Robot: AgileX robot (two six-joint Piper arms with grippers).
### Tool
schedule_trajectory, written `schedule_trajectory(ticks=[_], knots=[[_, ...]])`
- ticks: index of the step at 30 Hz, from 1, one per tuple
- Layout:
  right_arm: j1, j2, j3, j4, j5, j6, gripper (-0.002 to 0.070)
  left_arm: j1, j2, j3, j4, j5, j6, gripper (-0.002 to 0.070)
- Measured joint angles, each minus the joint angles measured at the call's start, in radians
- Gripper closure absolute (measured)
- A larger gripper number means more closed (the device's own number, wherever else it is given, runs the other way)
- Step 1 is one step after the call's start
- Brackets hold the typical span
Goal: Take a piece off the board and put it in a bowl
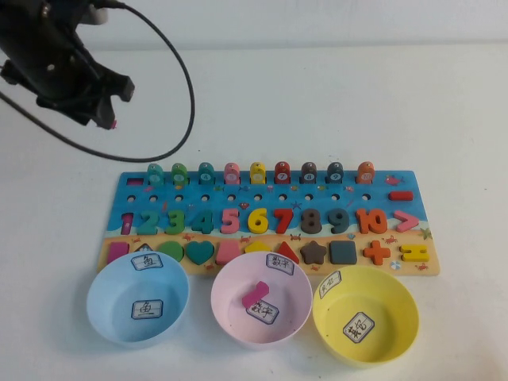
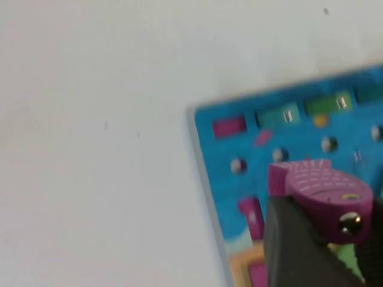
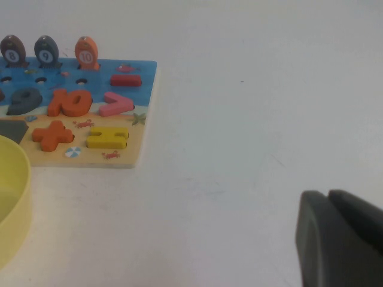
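Beyond the board's [image 1: 270,222] far-left corner, raised above the bare table, the left gripper [image 1: 109,119] hangs with its jaws clamped on the piece [image 2: 326,194], a magenta fish-shaped peg with a pale round mark; in the high view only a speck of magenta shows at the fingertips. The left wrist view looks down past the held piece onto that corner of the board, where one slot at the end of the fish row stands empty. I judge the lift step done and the carry to be the step in hand. The light blue bowl [image 1: 139,298] sits against the board's near-left edge, with the pink bowl [image 1: 262,302] and the yellow bowl [image 1: 365,313] ranged rightward along the same edge. The next move calls for bringing the piece across the board toward the robot, centring over the blue bowl and keeping clear of the standing pegs, then parting the jaws. Off the board's right end, the right gripper [image 3: 341,236] rests low by the table, fingers together, idle.
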Motion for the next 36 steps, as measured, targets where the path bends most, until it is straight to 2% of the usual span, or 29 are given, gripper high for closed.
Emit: schedule_trajectory(ticks=[4,7,14,17,24,31,34,36], knots=[[0.0,0.0,0.0,0.0,0.0,0.0,0.0694,-0.012,-0.185,0.233,0.002,0.002,0.023,0.0489],[0.0,0.0,0.0,0.0,0.0,0.0,0.0694,-0.051,-0.302,0.42,-0.007,0.004,0.033,0.0489],[0.0,0.0,0.0,0.0,0.0,0.0,0.0694,-0.21,-0.428,0.714,-0.069,-0.156,0.034,0.049],[0.0,0.0,0.0,0.0,0.0,0.0,0.0694,-0.236,-0.406,0.758,-0.075,-0.194,0.034,0.049],[0.0,0.0,0.0,0.0,0.0,0.0,0.0694,-0.239,-0.291,0.766,-0.051,-0.309,0.034,0.049],[0.0,0.0,0.0,0.0,0.0,0.0,0.0694,-0.239,-0.2,0.766,-0.051,-0.323,0.036,0.049],[0.0,0.0,0.0,0.0,0.0,0.0,0.0694,-0.239,-0.186,0.768,-0.051,-0.322,0.036,0.0472],[0.0,0.0,0.0,0.0,0.0,0.0,0.0694,-0.239,-0.184,0.768,-0.051,-0.319,0.036,0.0414]])
